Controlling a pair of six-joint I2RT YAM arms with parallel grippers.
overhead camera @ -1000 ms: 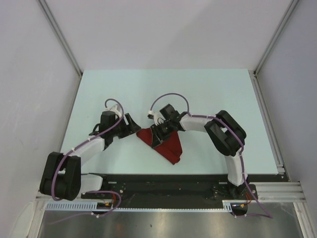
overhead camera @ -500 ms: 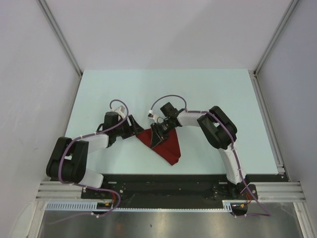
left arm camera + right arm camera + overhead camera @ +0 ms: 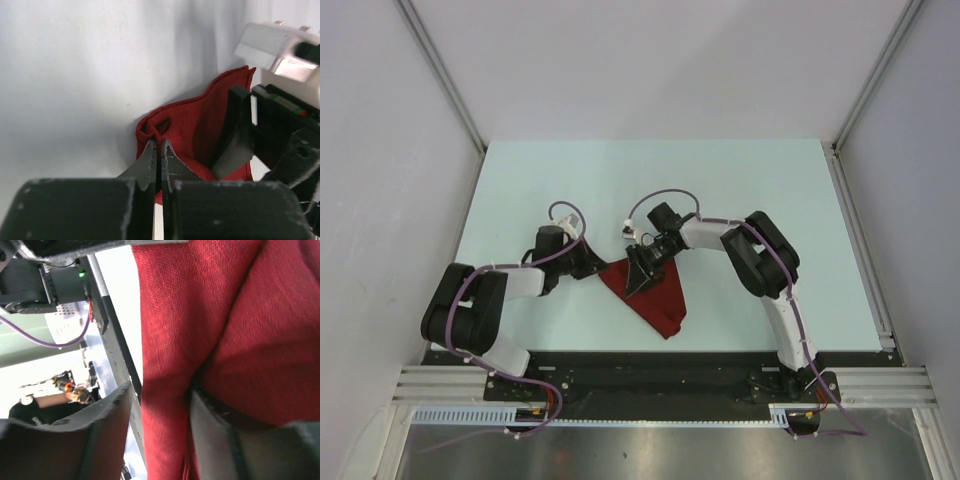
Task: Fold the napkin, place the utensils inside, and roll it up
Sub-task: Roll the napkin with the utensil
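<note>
The napkin (image 3: 660, 300) lay folded into a dark red wedge on the pale table (image 3: 750, 190). It ran from the tip of the left pincer (image 3: 156, 146) to beneath the right pincer (image 3: 160, 390). The left pincer was closed tight at the cloth's nearest corner; whether it nipped any fabric was too fine to make out. The right pincer stood partly apart, with a fold of cloth between its fingers and a sliver of light beside one. Seen from above, its body hid part of the napkin's far edge.

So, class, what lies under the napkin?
The pale table shows around the napkin. No utensils are visible; anything beneath it or within its folds is hidden by the cloth.
</note>
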